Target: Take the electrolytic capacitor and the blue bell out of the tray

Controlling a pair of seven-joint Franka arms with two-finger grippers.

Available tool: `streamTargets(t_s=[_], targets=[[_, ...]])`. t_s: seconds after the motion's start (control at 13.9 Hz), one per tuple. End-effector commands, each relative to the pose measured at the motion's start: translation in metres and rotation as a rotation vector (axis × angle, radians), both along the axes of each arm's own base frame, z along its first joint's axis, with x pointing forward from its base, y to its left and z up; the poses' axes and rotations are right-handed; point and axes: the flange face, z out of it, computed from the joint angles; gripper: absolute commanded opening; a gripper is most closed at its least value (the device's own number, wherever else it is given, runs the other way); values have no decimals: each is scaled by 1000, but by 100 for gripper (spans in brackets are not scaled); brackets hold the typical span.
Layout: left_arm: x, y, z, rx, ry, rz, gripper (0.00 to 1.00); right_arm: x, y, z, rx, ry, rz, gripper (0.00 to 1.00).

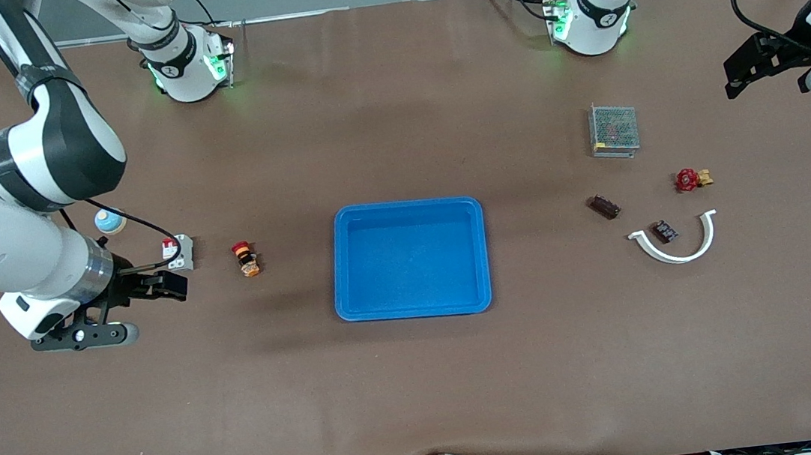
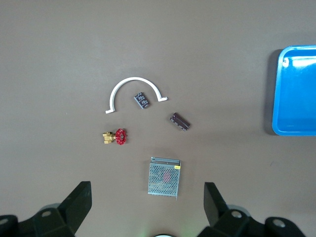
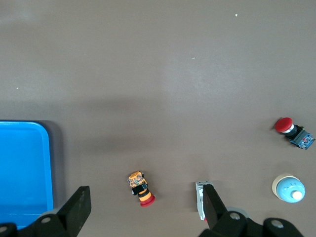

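The capacitor (image 1: 603,207), a small dark brown cylinder, lies on the table toward the left arm's end; it also shows in the left wrist view (image 2: 179,121). The bell (image 1: 110,221), a light blue dome on a cream base, stands toward the right arm's end, partly covered by the right arm; a second one shows in the right wrist view (image 3: 289,187). An empty blue tray (image 1: 409,261) sits mid-table. My left gripper (image 1: 765,65) is open and empty, high over its end of the table (image 2: 147,205). My right gripper (image 1: 167,285) is open and empty beside a small grey module (image 3: 146,205).
Near the capacitor lie a metal mesh box (image 1: 614,130), a red valve (image 1: 691,179), a white curved piece (image 1: 679,248) and a small dark board (image 1: 664,231). Near the bell lie the grey module (image 1: 178,253), an orange-red push button (image 1: 247,259) and a red-capped button (image 3: 295,132).
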Motion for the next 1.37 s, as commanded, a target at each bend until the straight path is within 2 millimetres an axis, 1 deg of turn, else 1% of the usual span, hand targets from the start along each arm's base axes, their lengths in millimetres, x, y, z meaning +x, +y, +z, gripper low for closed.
streamTargets(t_s=[0.0,0.14,0.22,0.29,0.36,0.43,0.5,0.57,0.65,0.72,0.79,0.86,1.01,1.08,1.22,1.29], targets=[[-7,0,5,-19,-9,-3,100,2,0,21,-5,-9,13,100],[-6,-1,2,-19,-5,-6,100,1,3,22,-5,-5,20,100],[-5,-1,2,-19,-3,-6,100,-1,6,24,-11,-5,56,100],[-5,-1,2,-19,-5,-6,100,-6,15,28,-34,10,105,100],[-5,-1,2,-19,-3,-8,100,-13,17,29,-66,43,115,100],[-6,-1,2,-19,-3,-6,100,-17,17,35,-95,63,109,100],[-6,-1,1,-18,-2,-6,100,-21,18,51,-104,69,106,100],[-6,-1,2,-18,-2,-6,100,-28,22,65,-127,84,108,100],[-6,-1,1,-18,0,-6,100,-37,25,75,-153,107,112,100],[-6,-1,1,-18,0,-6,100,-46,21,91,-158,111,114,100],[-6,-1,1,-18,0,-6,100,-55,18,111,-141,91,117,100],[-6,-1,1,-18,0,-6,100,-62,11,124,-123,87,115,100],[-7,-1,1,-18,3,-6,100,-70,-11,134,-95,121,152,100],[-7,-3,1,-18,3,-11,100,-73,-28,141,-95,123,151,100],[-8,-3,0,-15,6,-21,100,-86,-45,165,-95,102,117,100],[-8,-2,0,-14,8,-23,100,-97,-55,179,-92,82,81,100]])
